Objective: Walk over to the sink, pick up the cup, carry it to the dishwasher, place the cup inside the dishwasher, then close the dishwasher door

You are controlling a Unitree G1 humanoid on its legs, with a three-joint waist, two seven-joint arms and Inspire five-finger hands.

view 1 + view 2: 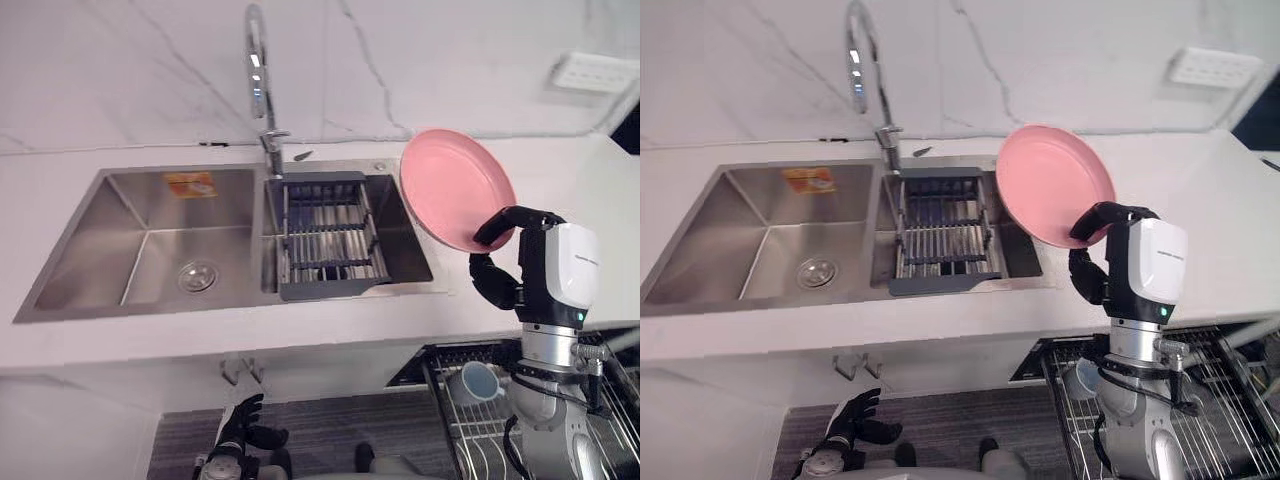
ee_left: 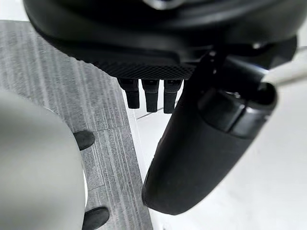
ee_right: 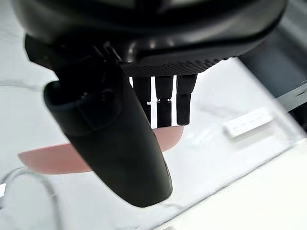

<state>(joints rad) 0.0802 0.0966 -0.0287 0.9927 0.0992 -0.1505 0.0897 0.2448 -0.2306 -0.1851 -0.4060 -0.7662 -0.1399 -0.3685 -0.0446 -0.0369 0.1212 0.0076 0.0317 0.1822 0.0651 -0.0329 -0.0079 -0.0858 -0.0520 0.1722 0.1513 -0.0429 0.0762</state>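
**Right hand gripping a pink plate by the sink; cup sitting in the dishwasher rack**

I am looking down on the white table point(image 1: 560, 180) with the steel double sink point(image 1: 100, 230) set into it. The faucet point(image 1: 258, 70) is rising behind the divider between the basins. A dark drain rack point(image 1: 330, 240) is sitting across the right basin. The left basin is carrying an orange sticker point(image 1: 190, 184) on its back wall.

The right hand point(image 1: 497, 282) is raised just right of the sink. It is pinching the rim of a pink plate point(image 1: 452, 185), fingers over the plate's face and thumb behind it. The plate is tilted steeply, its face turned towards me, and it is overlapping the sink's right edge in the head views. The right wrist view is showing the plate's edge point(image 3: 48, 160) past the fingers.

The cup point(image 1: 480, 382), pale with a blue inside, is lying in the dishwasher rack point(image 1: 470, 425), below the table edge and beside my right arm.

The left hand point(image 1: 245, 430) is hanging low over the grey floor point(image 1: 190, 430), fingers loosely spread and gripping nothing.
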